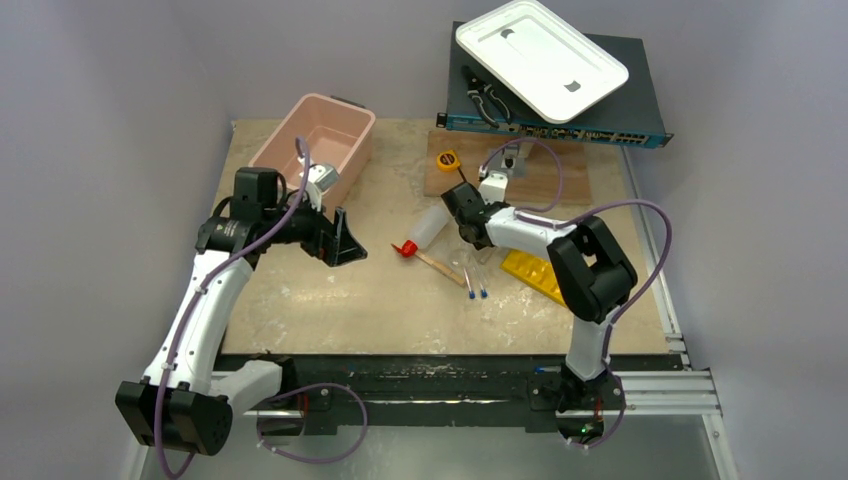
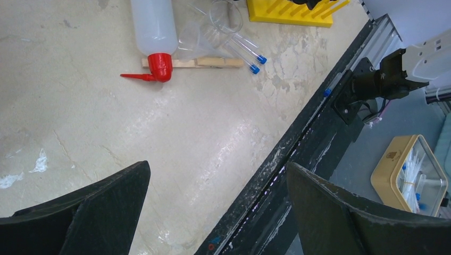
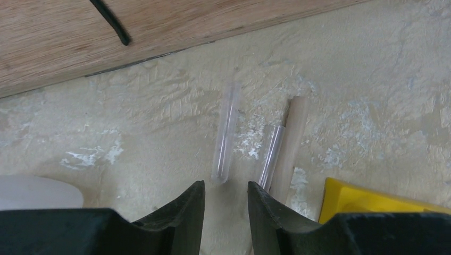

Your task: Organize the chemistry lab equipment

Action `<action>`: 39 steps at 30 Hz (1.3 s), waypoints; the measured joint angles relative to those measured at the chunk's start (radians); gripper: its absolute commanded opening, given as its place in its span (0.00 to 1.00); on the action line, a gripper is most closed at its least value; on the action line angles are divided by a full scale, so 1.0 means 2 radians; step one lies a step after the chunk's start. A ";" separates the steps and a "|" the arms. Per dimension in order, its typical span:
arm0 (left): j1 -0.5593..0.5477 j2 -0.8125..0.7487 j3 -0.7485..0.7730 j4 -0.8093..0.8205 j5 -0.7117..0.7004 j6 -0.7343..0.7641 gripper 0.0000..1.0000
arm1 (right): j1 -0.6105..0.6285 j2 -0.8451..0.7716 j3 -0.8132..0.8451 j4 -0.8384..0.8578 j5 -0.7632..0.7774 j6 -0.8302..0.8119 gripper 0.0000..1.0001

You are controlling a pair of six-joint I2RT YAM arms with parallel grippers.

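Nothing racked yet: thin clear blue-tipped tubes (image 3: 226, 133) loose beside yellow holed rack (image 1: 530, 273); right claw (image 3: 226, 187) narrowly parted, empty; left claw (image 2: 217, 169) wide open.

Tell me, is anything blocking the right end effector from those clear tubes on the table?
Nothing visible does. The right end effector sits just short of one clear tube, only bare table between them.

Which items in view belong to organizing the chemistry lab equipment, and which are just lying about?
Part of the job:
- squeeze bottle
- blue-tipped tubes
- wooden stick
- yellow rack

Just lying about:
- tape measure
- pliers
- white tray
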 measured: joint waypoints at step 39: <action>0.001 0.010 0.032 -0.076 0.066 0.101 1.00 | -0.009 -0.156 -0.051 0.034 -0.105 -0.037 0.00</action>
